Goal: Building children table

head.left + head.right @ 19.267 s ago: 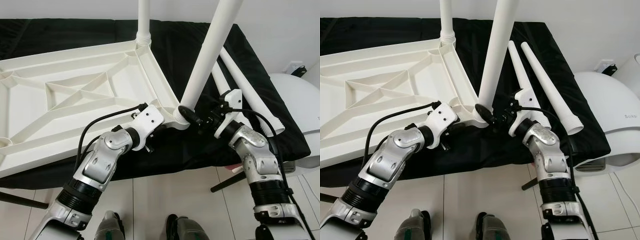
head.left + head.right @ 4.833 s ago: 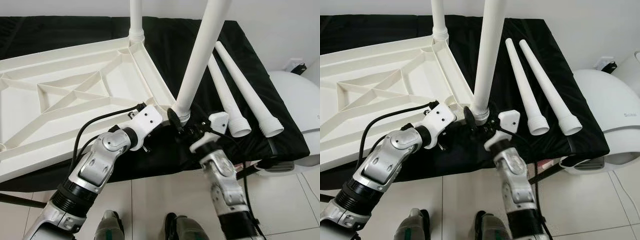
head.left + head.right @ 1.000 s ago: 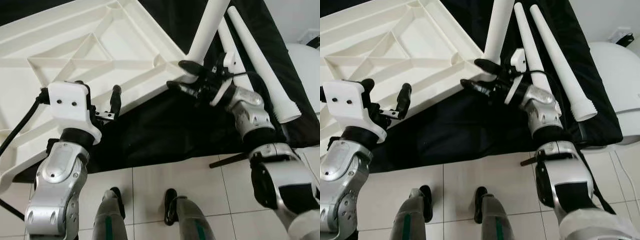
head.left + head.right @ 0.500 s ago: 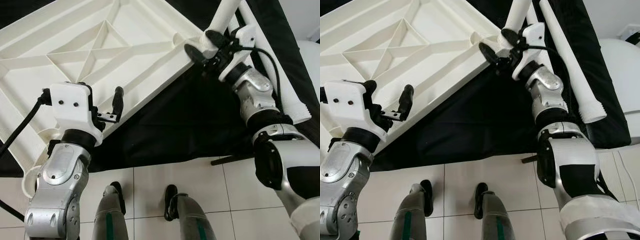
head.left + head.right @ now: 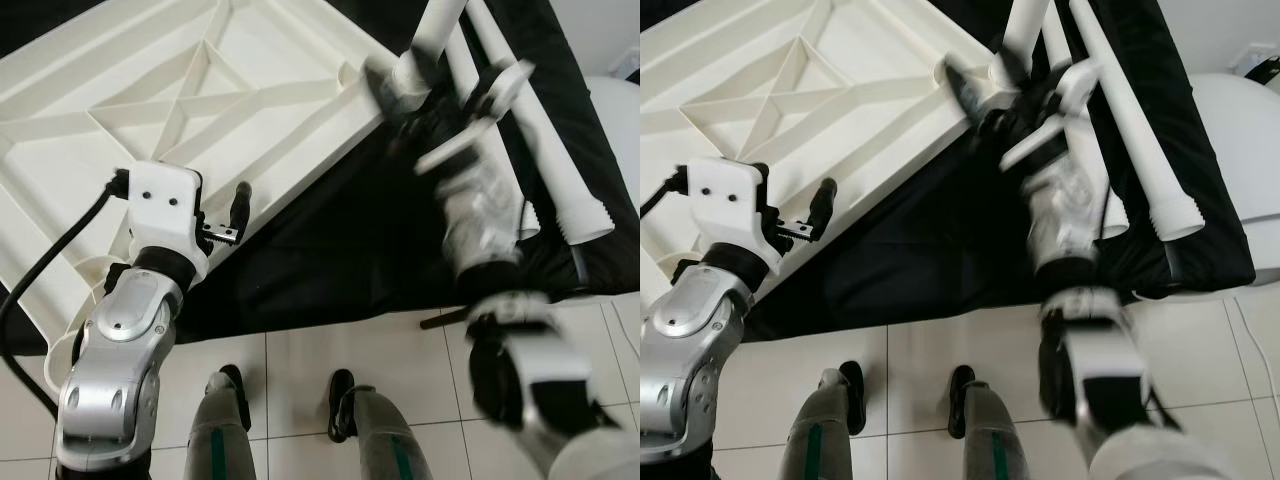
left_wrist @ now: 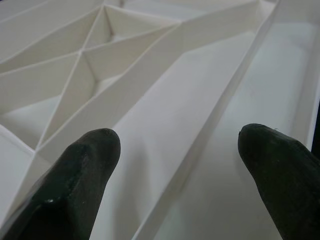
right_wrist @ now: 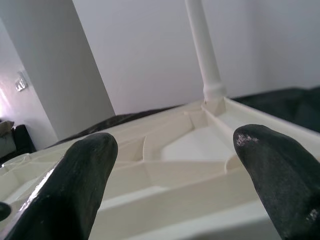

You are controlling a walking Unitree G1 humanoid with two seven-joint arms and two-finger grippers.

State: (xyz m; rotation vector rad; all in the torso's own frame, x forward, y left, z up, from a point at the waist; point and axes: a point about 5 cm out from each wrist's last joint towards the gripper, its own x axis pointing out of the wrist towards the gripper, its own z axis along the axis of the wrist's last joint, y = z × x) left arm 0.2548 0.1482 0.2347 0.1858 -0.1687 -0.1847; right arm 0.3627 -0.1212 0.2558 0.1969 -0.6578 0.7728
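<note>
One white children's tabletop (image 5: 200, 100) lies upside down, ribs up, on a surface draped in black cloth (image 5: 330, 250). At its near edge the left pincer (image 5: 222, 215) hovers with both fingers spread, released, nothing between them. Further right, at the tabletop's right corner, one leg (image 5: 432, 35) stands screwed in; the right pincer (image 5: 985, 85), blurred, sits released beside it. A second fitted leg (image 7: 202, 47) rises at the far corner. Right of the tabletop, two loose legs (image 5: 1130, 130) lie side by side on the cloth.
</note>
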